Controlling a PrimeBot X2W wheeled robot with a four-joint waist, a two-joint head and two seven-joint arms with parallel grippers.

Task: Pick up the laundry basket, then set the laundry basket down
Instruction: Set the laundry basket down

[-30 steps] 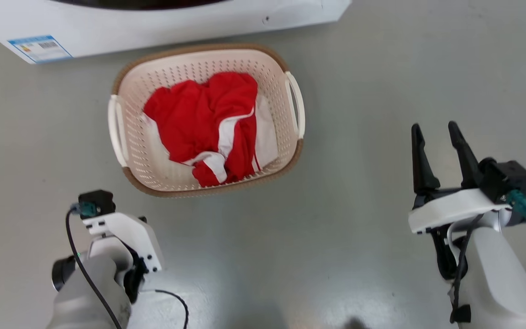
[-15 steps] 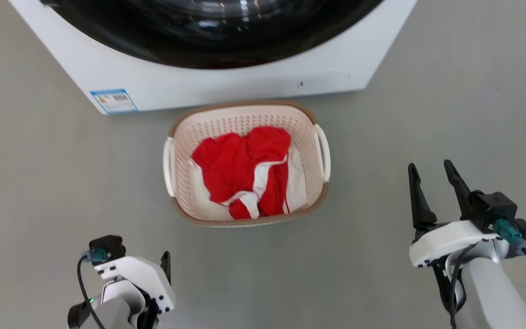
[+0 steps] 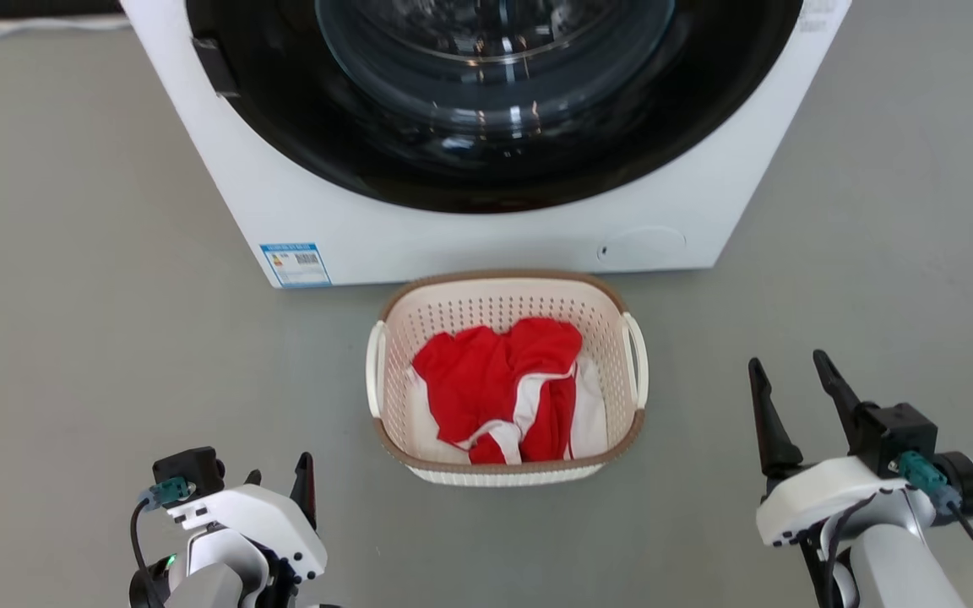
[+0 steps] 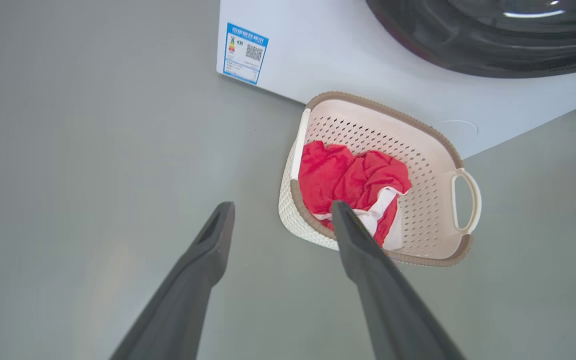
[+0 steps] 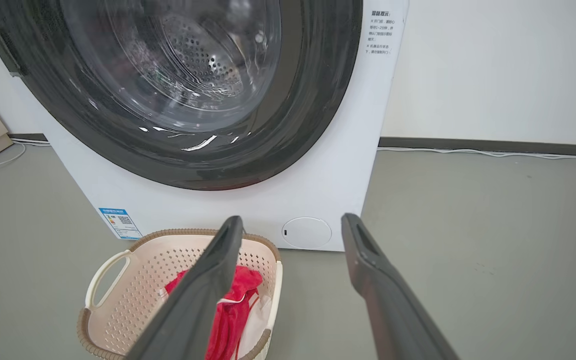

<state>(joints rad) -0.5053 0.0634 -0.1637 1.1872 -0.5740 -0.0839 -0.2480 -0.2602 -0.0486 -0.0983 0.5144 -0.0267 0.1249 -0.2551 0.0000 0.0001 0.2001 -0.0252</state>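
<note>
Grey floor (image 3: 73,355) spreads across the head view. On it stands a white washer (image 3: 453,245) with a round dark door (image 3: 495,76), shut, its glass catching the light.

The basket (image 3: 503,314) sits on the floor right in front of the washer, its far rim close to the white front panel; whether they touch I cannot tell. It is upright, cream and perforated, with a brown rim band and a white handle (image 3: 375,367) on each short side. Neither claw touches it.

The right claw (image 3: 788,361) hangs at the lower right, well apart from the basket, fingers spread and empty. In the right wrist view they point toward the washer's lower front. The left claw (image 4: 282,207) is at the lower left, near the basket's front left corner but clear of it, released too, with nothing between its fingers.

A crumpled red garment (image 3: 495,380) with white bands lies inside the basket.

A round flap (image 3: 643,245) marks the washer's lower right corner, and a blue-edged label (image 3: 295,264) is stuck at its lower left.
</note>
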